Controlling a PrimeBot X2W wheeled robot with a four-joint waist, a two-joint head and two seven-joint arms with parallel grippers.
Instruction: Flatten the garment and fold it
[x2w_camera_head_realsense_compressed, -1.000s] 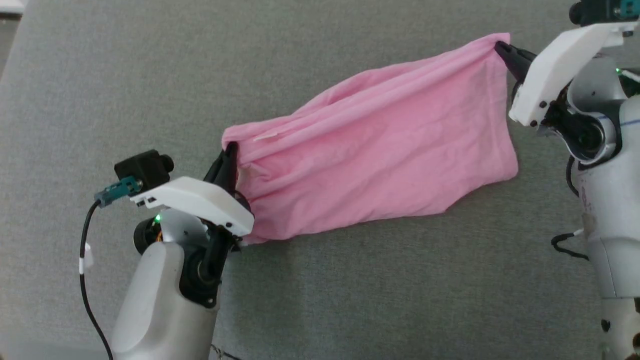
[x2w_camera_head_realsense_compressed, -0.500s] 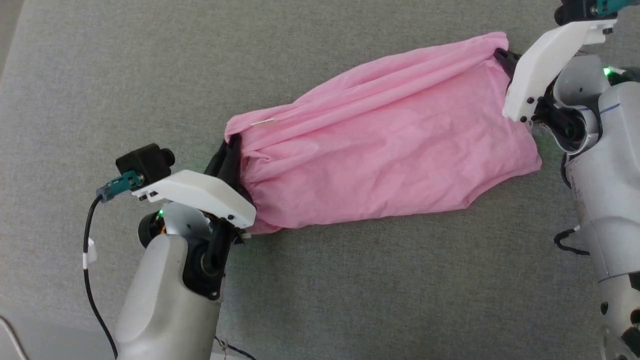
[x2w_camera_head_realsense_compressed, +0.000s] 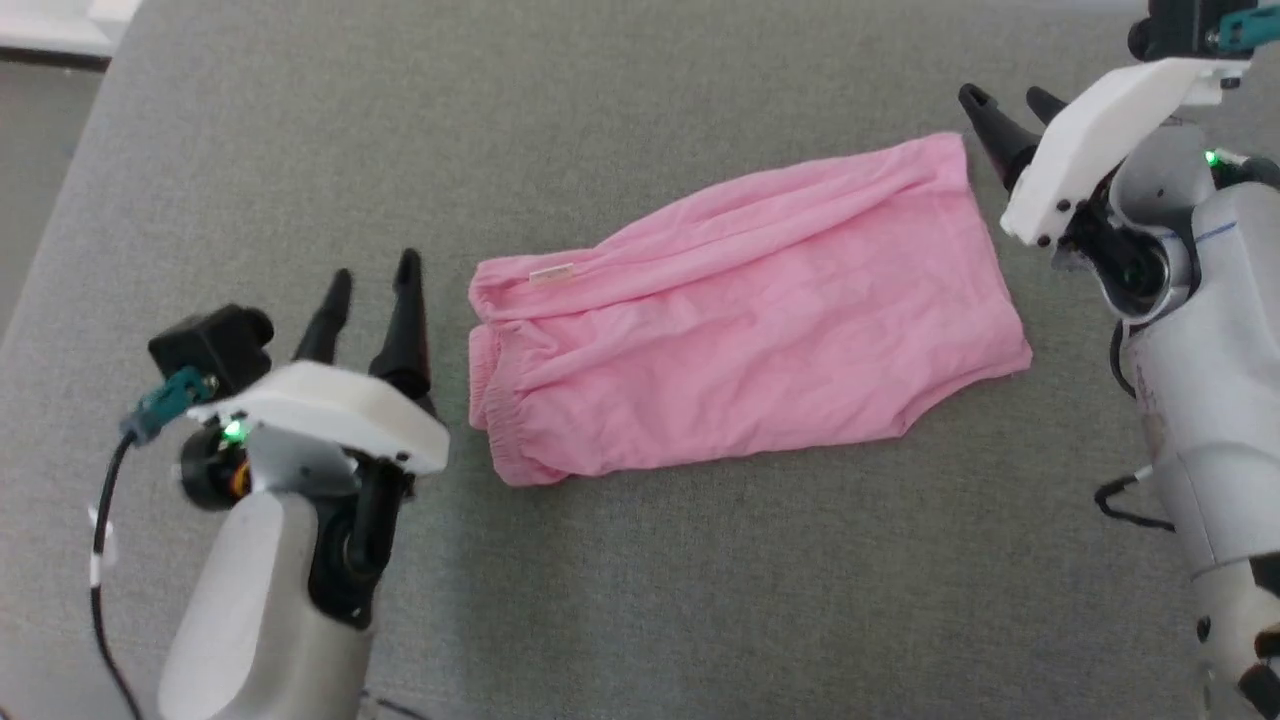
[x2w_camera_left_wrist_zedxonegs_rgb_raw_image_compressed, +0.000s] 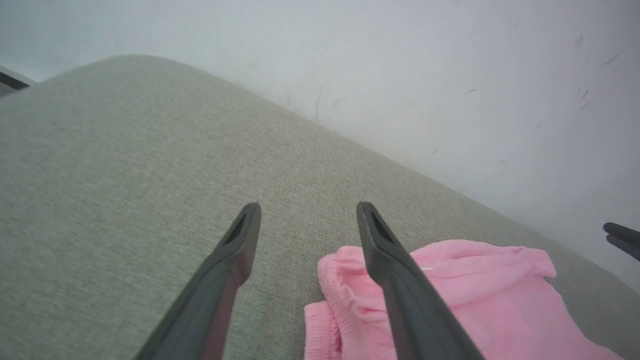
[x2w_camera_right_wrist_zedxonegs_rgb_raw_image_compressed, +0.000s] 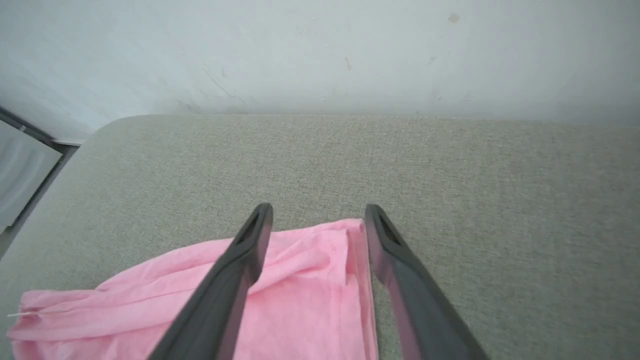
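garment (x2w_camera_head_realsense_compressed: 740, 310) flat on grey surface (x2w_camera_head_realsense_compressed: 640, 600), left gripper (x2w_camera_head_realsense_compressed: 375, 265) and right gripper (x2w_camera_head_realsense_compressed: 1002, 94) beside its ends, jaws apart, empty

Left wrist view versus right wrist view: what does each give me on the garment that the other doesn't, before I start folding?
Left wrist view: the garment's gathered waistband end, lying just beside the open left gripper, with the right gripper at that view's far right edge. Right wrist view: the plain hem end, its corner seen between the open right gripper's jaws, apparently not pinched. Both: pink cloth lying loose on the grey padded surface, with the pale wall behind.
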